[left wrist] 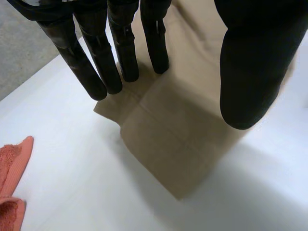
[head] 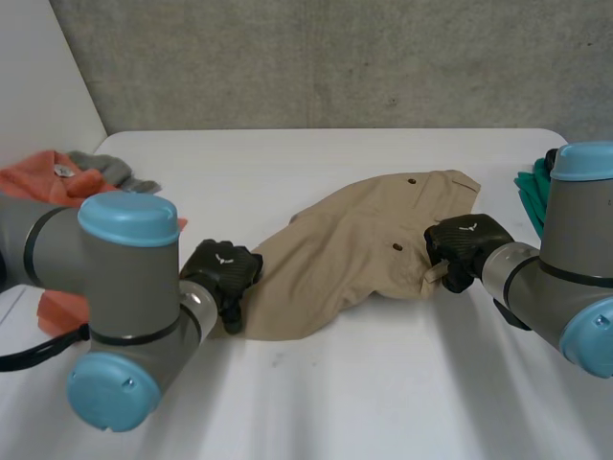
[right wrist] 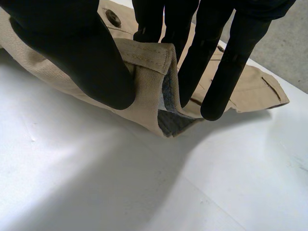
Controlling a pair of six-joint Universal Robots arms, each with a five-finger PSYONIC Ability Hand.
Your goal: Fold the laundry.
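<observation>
While right hand [right wrist: 77,53] pinches tan trousers [head: 354,249] at waistband, left hand [left wrist: 96,62] sits straight-fingered at hem; should grip it before lifting.

We see the trousers [head: 354,254] lying mid-table [head: 316,402], slanting from near left to far right. Our left hand [head: 222,271] is over their near-left end, our right hand [head: 465,244] at their right edge. A heap of cloths [head: 57,177] lies by the table's left edge, two cloths by its right.
</observation>
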